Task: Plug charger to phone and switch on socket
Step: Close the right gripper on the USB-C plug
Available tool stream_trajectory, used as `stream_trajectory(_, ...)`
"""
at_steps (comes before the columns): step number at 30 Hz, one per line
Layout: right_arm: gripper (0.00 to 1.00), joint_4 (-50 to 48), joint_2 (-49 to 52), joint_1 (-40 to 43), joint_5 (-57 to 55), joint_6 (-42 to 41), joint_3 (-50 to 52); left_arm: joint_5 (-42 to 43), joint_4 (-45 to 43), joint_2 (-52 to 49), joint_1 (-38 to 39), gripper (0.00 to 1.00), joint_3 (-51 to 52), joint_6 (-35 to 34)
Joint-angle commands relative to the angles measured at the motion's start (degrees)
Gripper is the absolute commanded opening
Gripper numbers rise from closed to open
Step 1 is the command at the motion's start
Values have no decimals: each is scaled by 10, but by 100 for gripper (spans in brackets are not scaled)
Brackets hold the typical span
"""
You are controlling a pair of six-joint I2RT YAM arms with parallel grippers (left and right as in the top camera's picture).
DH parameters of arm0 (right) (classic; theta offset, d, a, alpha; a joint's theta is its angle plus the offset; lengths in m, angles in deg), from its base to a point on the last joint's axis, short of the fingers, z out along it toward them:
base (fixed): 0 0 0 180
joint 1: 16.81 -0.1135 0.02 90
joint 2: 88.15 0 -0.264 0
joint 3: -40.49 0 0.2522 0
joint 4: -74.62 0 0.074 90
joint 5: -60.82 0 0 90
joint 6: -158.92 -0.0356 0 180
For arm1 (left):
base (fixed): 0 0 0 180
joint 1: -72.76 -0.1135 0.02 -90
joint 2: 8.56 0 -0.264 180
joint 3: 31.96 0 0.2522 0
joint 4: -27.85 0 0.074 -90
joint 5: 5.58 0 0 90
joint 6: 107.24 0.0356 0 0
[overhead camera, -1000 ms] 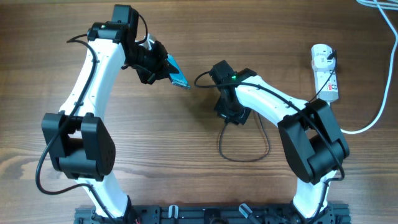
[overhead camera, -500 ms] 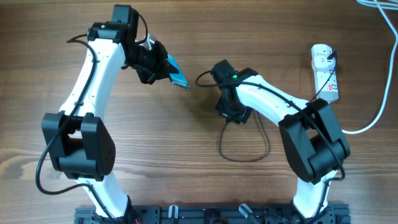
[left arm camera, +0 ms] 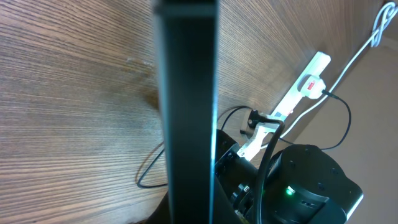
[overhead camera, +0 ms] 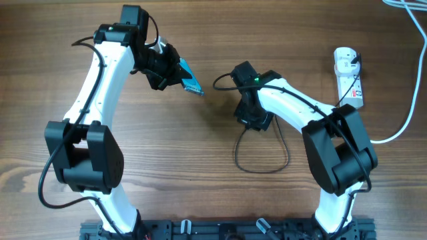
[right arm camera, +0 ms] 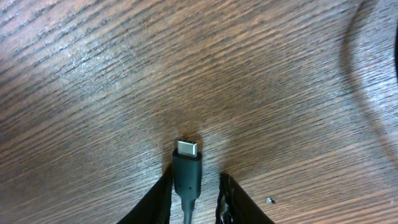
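My left gripper (overhead camera: 172,72) is shut on the phone (overhead camera: 191,77) and holds it tilted above the table, cyan screen showing. In the left wrist view the phone (left arm camera: 186,106) is a dark edge-on bar. My right gripper (overhead camera: 252,123) is right of the phone, apart from it. It is part open around the charger, whose dark connector (right arm camera: 186,171) with a silver tip sits between the fingers (right arm camera: 194,182) on the wood. The charger's thin black cable (overhead camera: 261,171) loops on the table below. The white socket (overhead camera: 348,77) lies far right with the black plug (overhead camera: 354,61) in it, and it also shows in the left wrist view (left arm camera: 306,79).
A thick white cord (overhead camera: 408,117) curves along the right edge of the table from the socket's side. The arm bases and a black rail (overhead camera: 220,230) stand at the front edge. The table is bare wood (overhead camera: 200,147) between the arms.
My right gripper has moved a little to the right, away from the phone. The left arm and the phone have not moved.
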Motion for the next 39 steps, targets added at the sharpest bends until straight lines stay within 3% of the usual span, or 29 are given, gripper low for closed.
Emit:
stream_trajectory(1, 28, 1, 17, -4, 29, 11, -1, 5, -2, 19, 1, 4, -1, 11)
stream_trajectory(11, 28, 6, 17, -4, 38, 11, -1, 5, -1, 19, 1, 4, -1, 11)
stream_trajectory(39, 13, 4, 17, -4, 25, 5, -1, 5, -1, 19, 1, 4, -1, 11)
